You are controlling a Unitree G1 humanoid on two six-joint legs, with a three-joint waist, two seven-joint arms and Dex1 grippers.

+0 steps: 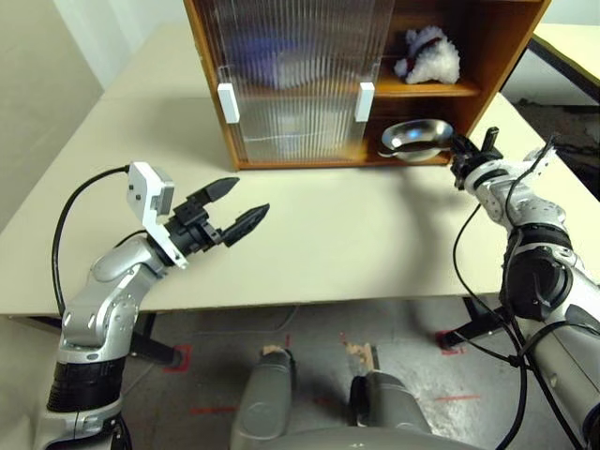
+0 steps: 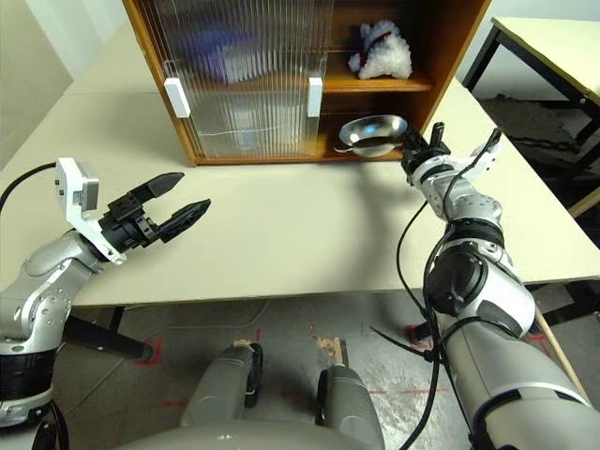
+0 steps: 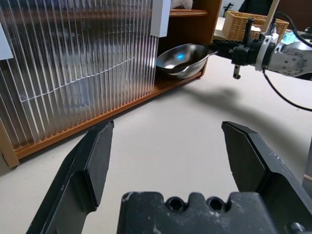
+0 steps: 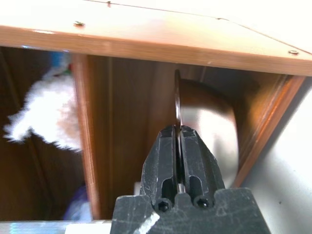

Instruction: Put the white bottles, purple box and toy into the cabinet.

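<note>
The cabinet (image 1: 281, 112) stands just ahead of both arms, its two ribbed sliding doors (image 1: 291, 75) covering the part ahead of the left arm and leaving a bay open straight ahead of the right gripper (image 1: 461, 148). That gripper is pinched shut on the rim of a steel bowl (image 1: 415, 138), holding it at the mouth of the lower compartment, partly inside and partly out over the table (image 1: 309, 244). The left gripper (image 1: 236, 212) hovers above the bare tabletop, well back from the doors, with its fingers spread as wide as they go and nothing between them.

What worries me is that thin pinch. The bowl is slick and shallow and gripped only by its edge, so a tilt of the wrist could let it swing or slide out and clatter onto the cabinet floor or the table. Its far rim sits close to the side wall of the bay, and a push further in could knock it there and twist it loose. I judge the bowl is not among the things asked for, so time spent on it does not advance the task.

On the upper shelf, above and beyond the right gripper, sits the toy (image 1: 427, 56), a white plush already inside. Behind the closed doors, a purple blur on the upper shelf is probably the purple box (image 1: 272, 61); I cannot make out the white bottles behind the ribbing.
</note>
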